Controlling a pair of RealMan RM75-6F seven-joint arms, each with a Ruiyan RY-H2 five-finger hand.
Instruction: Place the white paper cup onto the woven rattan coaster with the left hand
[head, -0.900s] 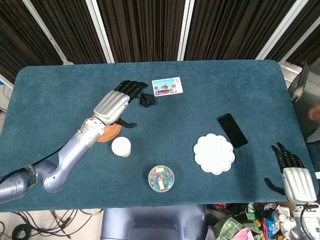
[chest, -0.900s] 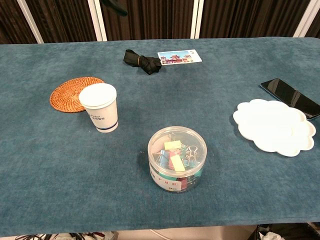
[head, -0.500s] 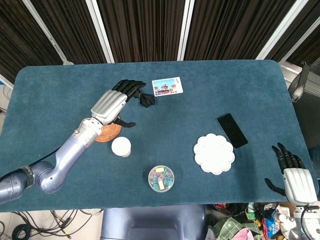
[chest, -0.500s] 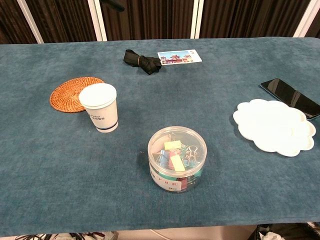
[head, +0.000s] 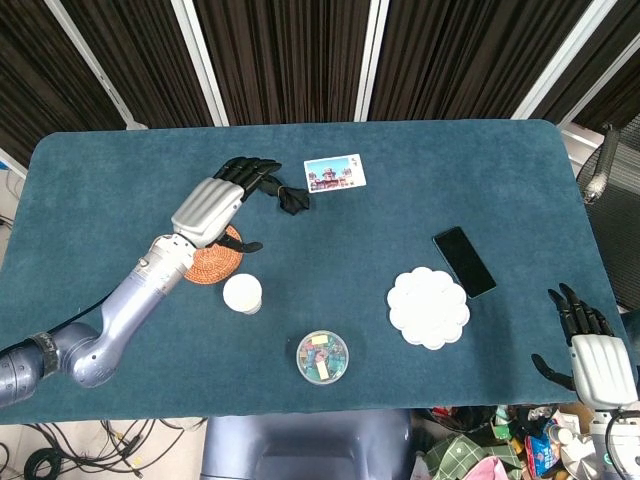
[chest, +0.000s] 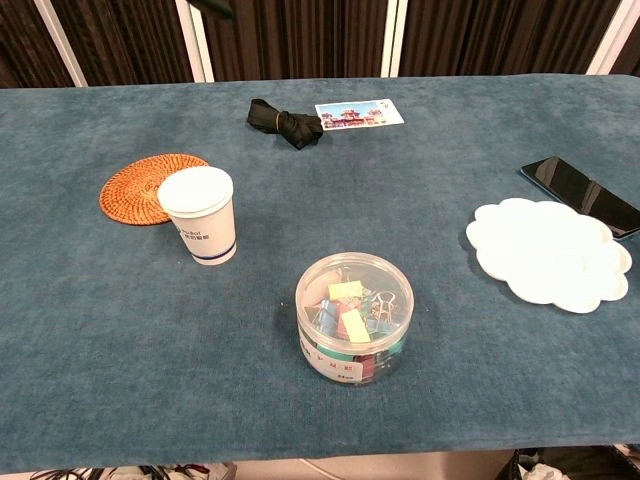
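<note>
One paper cup; one rattan coaster

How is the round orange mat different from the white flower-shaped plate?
The woven rattan coaster is orange-brown with a woven texture; the white flower-shaped plate is smooth and white. The coaster has a plain round edge; the plate's edge is scalloped like petals. The coaster looks smaller than the plate. The coaster lies right by the white paper cup; the plate lies beside the black phone. Both lie flat on the blue table with nothing on them.

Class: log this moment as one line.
left hand: open, above coaster | paper cup: on table beside coaster | right hand: open, idle
</note>
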